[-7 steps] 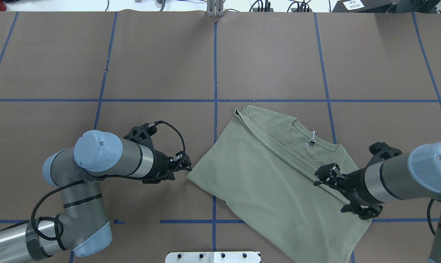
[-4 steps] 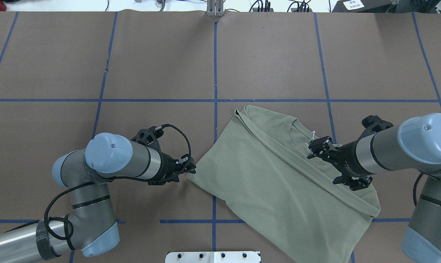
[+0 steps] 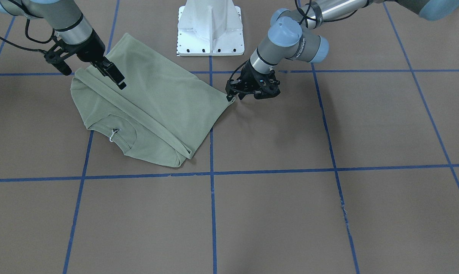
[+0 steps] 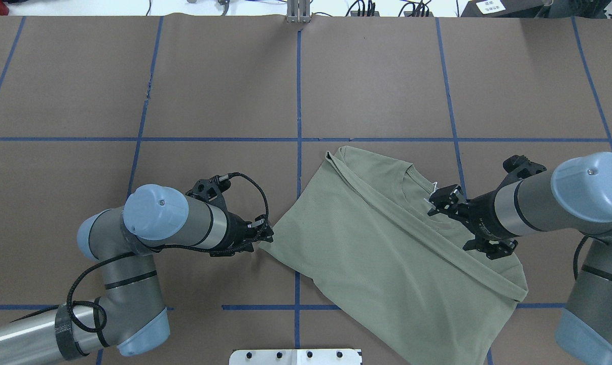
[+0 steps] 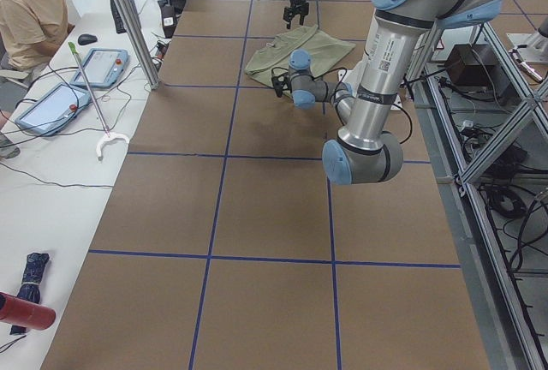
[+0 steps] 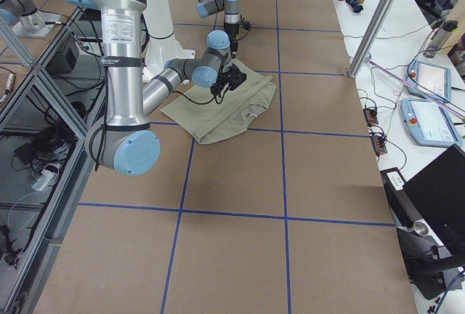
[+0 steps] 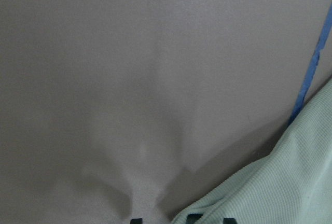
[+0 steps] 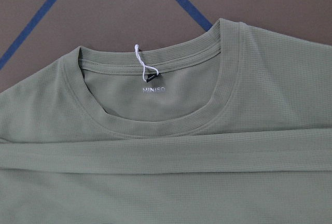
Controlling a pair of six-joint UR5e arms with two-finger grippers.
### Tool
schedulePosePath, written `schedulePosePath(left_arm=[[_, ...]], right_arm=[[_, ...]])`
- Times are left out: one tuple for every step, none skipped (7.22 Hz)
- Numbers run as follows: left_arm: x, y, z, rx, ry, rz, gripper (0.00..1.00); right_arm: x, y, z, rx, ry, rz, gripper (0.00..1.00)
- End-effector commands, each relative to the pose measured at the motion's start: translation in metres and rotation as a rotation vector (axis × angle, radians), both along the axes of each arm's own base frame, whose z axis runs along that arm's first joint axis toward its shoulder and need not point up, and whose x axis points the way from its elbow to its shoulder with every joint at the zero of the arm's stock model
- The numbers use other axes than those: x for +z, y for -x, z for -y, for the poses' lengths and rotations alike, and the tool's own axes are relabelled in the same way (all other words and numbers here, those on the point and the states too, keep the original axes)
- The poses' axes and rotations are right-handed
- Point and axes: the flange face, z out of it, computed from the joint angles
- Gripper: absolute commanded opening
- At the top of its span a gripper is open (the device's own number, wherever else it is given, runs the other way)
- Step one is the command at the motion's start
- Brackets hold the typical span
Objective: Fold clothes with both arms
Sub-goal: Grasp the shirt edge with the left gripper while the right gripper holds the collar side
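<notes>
Bare brown table point(image 4: 224, 76) stretches far past the shirt point(image 4: 382, 243); the white base point(image 3: 210, 30) stands near it, on the robot's side.

The left arm point(image 4: 169, 223) bends low near the desk's point(image 4: 209, 76) robot-side edge, left end effector point(image 4: 266, 234) angled down, jaw gap unclear. The right arm point(image 4: 539, 208) reaches inward, right end effector point(image 4: 443, 196) hovering, jaws parted.

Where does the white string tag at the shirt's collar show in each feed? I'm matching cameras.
Front-facing: string tag left of centre, at mid-height.
Overhead: string tag right of centre.
Exterior left: too small to tell.
Exterior right: too small to tell.
Left wrist: not in it.
Right wrist: string tag upper middle, left of centre.
Shared landmark: the ribbed collar around it.
</notes>
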Motion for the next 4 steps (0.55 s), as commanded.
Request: schedulePosePath(left_arm=[[0.0003,-0.0047,0.0007,0.002,0.001,0.004,0.53],[0.0001,-0.0055,0.002,-0.014,-0.008,0.006,0.48],[-0.0008,-0.0097,0.0004,-0.016,-0.011,0.008,0.37],[-0.0008,-0.0106,0.0019,-0.019,-0.012,0.009,0.05]], right_arm=[[0.0006,0.0004,0.0,-0.001,0.0,-0.001,1.0],[0.0006,-0.0001,0.0006,0.001,0.0,-0.001,1.0],[0.0006,-0.0001,0.0006,0.001,0.0,-0.001,1.0],[0.0006,0.0004,-0.0001,-0.001,0.002,-0.001,1.0]])
